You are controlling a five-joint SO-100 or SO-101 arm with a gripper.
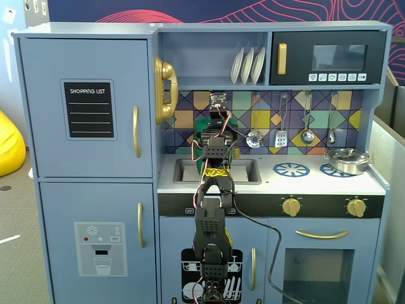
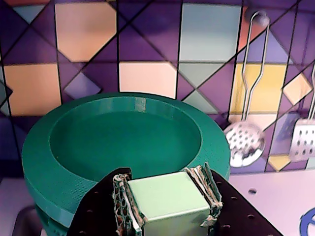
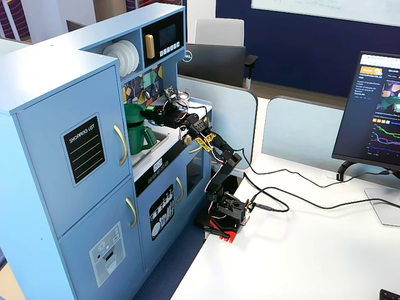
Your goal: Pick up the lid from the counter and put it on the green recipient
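Black multi-joint arm (image 1: 209, 221) rises from its base in front of the toy kitchen and reaches forward over the sink area, forearm stretched toward the tiled backsplash; in a fixed view (image 3: 215, 165) it runs up from the base on the white table (image 3: 300, 250) and bends left into the counter recess.

Wrist view: the black two-finger gripper (image 2: 167, 223) enters from the bottom edge, fingers (image 2: 123, 201) narrowed and clamped on the small square pale-green knob (image 2: 165, 199) of the flat round green plastic lid (image 2: 123, 140). The lid fills most of the frame, tilted a little, with the edge of the tall dark-green plastic container (image 2: 42, 216) showing just under its lower left rim. Whether the lid sits fully seated cannot be told. Behind it the coloured tile backsplash (image 2: 147, 78), a hanging steel skimmer (image 2: 243, 142) and slotted spatula (image 2: 302, 140).

A fixed view from the front hides lid and container almost fully behind the arm; only green bits (image 1: 201, 130) peek out. It shows the shiny steel pot (image 1: 347, 159) on the right burner, well apart. A fixed view from the side alone shows the container's body and strap handle (image 3: 139, 131) standing by the sink, gripper (image 3: 153, 111) at its top.
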